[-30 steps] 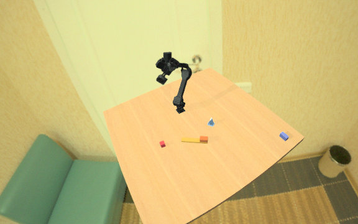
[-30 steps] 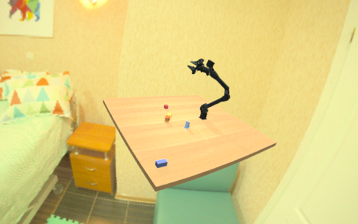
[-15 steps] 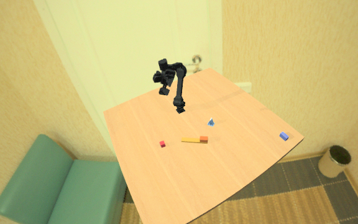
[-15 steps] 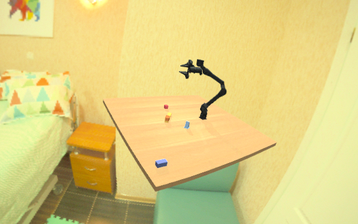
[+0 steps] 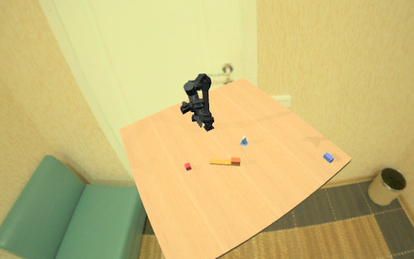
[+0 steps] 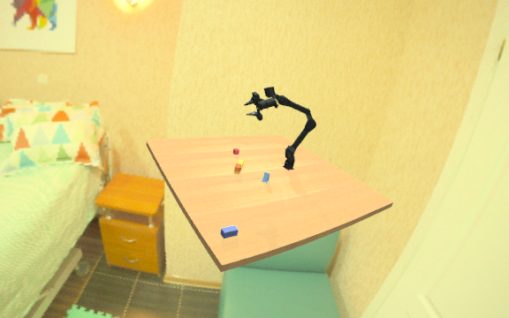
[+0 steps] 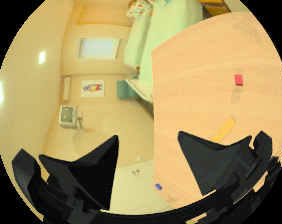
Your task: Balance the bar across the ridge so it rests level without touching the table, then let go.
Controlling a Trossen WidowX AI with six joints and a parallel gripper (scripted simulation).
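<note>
The yellow bar (image 5: 220,162) (image 6: 240,163) (image 7: 224,130) lies flat on the table, with an orange block (image 5: 236,160) (image 6: 238,168) on one end. In the wrist view the right finger hides that end. The light blue ridge (image 5: 244,141) (image 6: 266,177) stands on the table, apart from the bar and nearer the arm's base, with nothing on it. It does not show in the wrist view. My gripper (image 6: 246,109) (image 7: 148,135) is open and empty, high above the table, its fingers pointing sideways away from the base.
A small red cube (image 5: 187,166) (image 6: 236,151) (image 7: 238,80) lies beyond the bar's plain end. A blue block (image 5: 328,157) (image 6: 229,231) (image 7: 158,187) lies near a far corner of the table (image 5: 200,212) (image 6: 325,208) (image 7: 192,75).
</note>
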